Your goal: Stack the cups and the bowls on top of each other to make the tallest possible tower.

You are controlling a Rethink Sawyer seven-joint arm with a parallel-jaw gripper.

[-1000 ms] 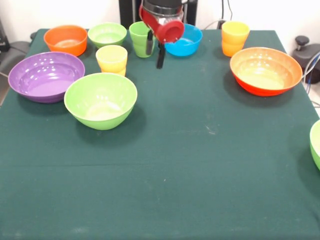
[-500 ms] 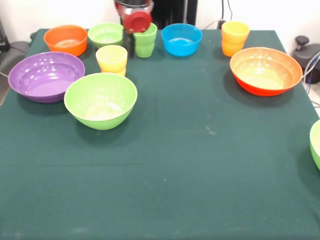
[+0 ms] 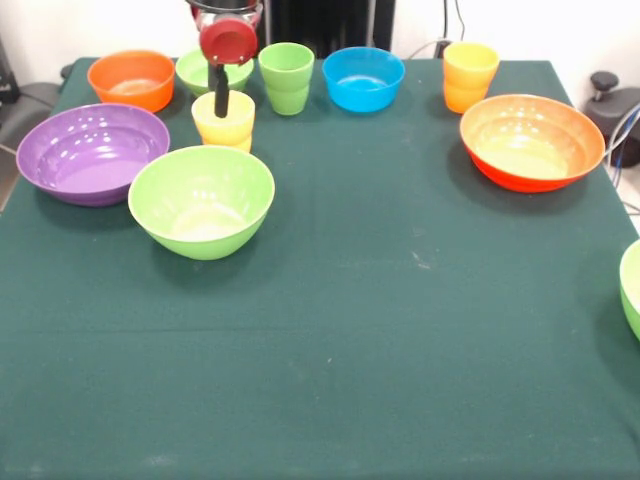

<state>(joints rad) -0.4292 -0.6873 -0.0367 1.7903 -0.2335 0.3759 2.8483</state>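
Cups and bowls all stand apart on the green-clothed desk (image 3: 400,330) — none stacked. End effector (image 3: 221,103) hangs over the glossy yellow plastic cup (image 3: 224,121); one dark finger shows, so its opening cannot be told. Small light green bowl (image 3: 205,70) sits just behind.

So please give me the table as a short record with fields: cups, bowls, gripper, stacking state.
cups: yellow cup, green cup, orange-yellow cup
large bowls: purple bowl, green bowl, orange-red bowl, another green one cut off at the right edge
small bowls: orange, green, blue
gripper: over the yellow cup; jaws unclear
stacking: nothing stacked yet
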